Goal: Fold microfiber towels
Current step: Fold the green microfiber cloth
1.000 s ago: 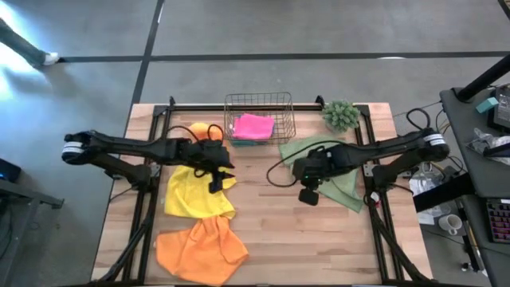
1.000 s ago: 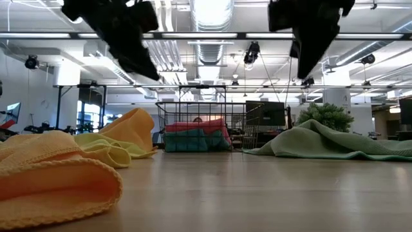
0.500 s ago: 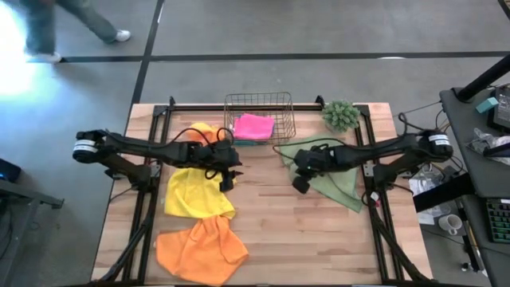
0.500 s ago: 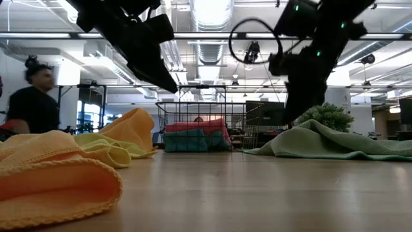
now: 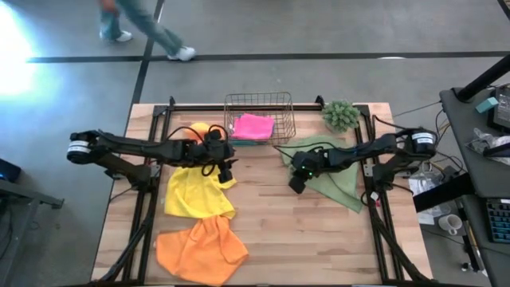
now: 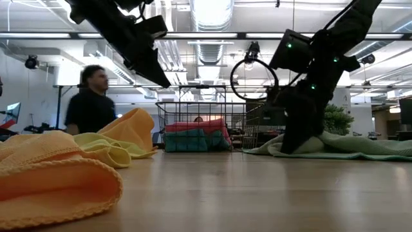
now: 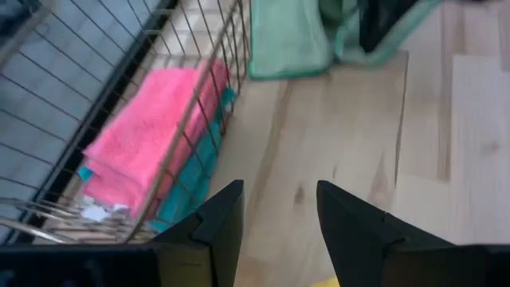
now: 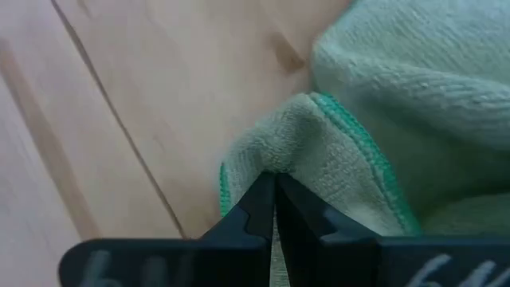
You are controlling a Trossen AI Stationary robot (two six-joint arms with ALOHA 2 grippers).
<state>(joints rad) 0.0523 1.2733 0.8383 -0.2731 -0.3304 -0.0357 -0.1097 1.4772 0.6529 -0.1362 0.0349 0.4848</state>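
1. The right gripper (image 5: 296, 182) is set low on the counter (image 5: 319, 239) at the near-left edge of the olive green towel (image 5: 339, 182); in the right wrist view its fingers (image 8: 259, 209) are seen pressed nearly together with nothing pinched between them, their tips on that towel's edge.
2. The olive green towel is spread rumpled over the right side of the counter, below the small green plant (image 5: 341, 115) at the far right corner.
3. The left gripper (image 5: 225, 171) is held above the counter, over the far right corner of the yellow towel (image 5: 195, 194); its fingers (image 7: 219, 219) are parted by a moderate gap with nothing between them.
4. The yellow towel is laid on the left half of the counter, with one orange towel (image 5: 199, 131) bunched behind it and partly covered by the left arm.
5. A second orange towel (image 5: 199, 249) is crumpled at the near left edge of the counter, touching the yellow towel's near edge.
6. The wire basket (image 5: 258, 100) is placed at the far middle of the counter; the pink towel (image 5: 253, 125) is folded inside it on top of the teal towel (image 6: 185, 142).
7. A person (image 6: 90, 109) is seen in the room beyond the counter.
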